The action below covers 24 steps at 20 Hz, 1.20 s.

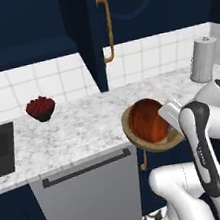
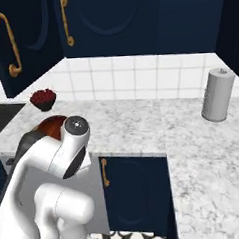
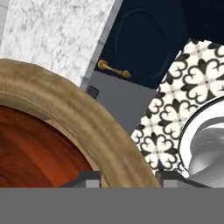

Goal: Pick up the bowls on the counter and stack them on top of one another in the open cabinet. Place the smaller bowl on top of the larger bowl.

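Hand view shows the pincer (image 3: 127, 178) straddling the thick rim of the larger bowl (image 3: 65, 109): one dark tip sits inside the rim, the other outside it, so it is pinching the tan bowl by its wall. Within that rim lies the glossy reddish-brown face of the smaller bowl (image 3: 39, 153), already nested in the wide one. From the left base view the pair hangs tilted at the front edge of the desk (image 1: 79, 127), the larger bowl (image 1: 131, 131) held partly out past the edge with its mouth turned toward the camera and the smaller bowl (image 1: 147, 121) resting inside it. The relation that matters for the next move is that the open cabinet (image 1: 21, 51) lies up and to the left of the held bowls, its shelf well above the desk and its door (image 1: 89, 34) standing edge-on between, so I judge the lift must go up and leftward while the tilt is kept from spilling the inner bowl. Hard to make out: the cabinet's inside is dark and its shelf depth is unclear; in the right base view the arm covers nearly all of the bowls, leaving a reddish sliver (image 2: 52, 124); whether the smaller bowl sits loose cannot be told.
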Motion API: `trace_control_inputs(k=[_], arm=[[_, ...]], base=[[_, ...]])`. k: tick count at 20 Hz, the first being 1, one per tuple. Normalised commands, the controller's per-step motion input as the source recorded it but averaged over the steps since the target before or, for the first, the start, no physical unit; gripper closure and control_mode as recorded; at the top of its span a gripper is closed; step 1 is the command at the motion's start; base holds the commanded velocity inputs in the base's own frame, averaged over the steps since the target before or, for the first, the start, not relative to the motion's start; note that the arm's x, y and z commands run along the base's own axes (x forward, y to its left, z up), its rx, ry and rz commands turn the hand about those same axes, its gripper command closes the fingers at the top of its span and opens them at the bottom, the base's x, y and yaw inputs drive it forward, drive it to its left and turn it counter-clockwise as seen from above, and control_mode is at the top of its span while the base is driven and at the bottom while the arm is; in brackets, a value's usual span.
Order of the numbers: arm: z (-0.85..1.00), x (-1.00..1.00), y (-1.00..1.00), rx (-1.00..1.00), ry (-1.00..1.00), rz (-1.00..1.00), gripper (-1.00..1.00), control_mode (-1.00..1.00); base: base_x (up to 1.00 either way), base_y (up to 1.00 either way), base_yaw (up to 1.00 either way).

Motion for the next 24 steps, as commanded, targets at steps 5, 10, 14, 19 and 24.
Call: trace_control_inputs(k=[5, 10, 14, 19, 24], arm=[[0.0, 0.0, 0.0, 0.0, 0.0, 0.0, 1.0, 1.0], [0.0, 0.0, 0.0, 0.0, 0.0, 0.0, 1.0, 1.0], [0.0, 0.0, 0.0, 0.0, 0.0, 0.0, 1.0, 1.0], [0.0, 0.0, 0.0, 0.0, 0.0, 0.0, 1.0, 1.0], [0.0, 0.0, 0.0, 0.0, 0.0, 0.0, 1.0, 1.0]], base=[[-0.14, 1.0, 0.0], [0.27, 1.0, -0.02], [0.97, 0.98, -0.02], [1.0, 0.53, -0.06], [0.94, 0.12, -0.08]])
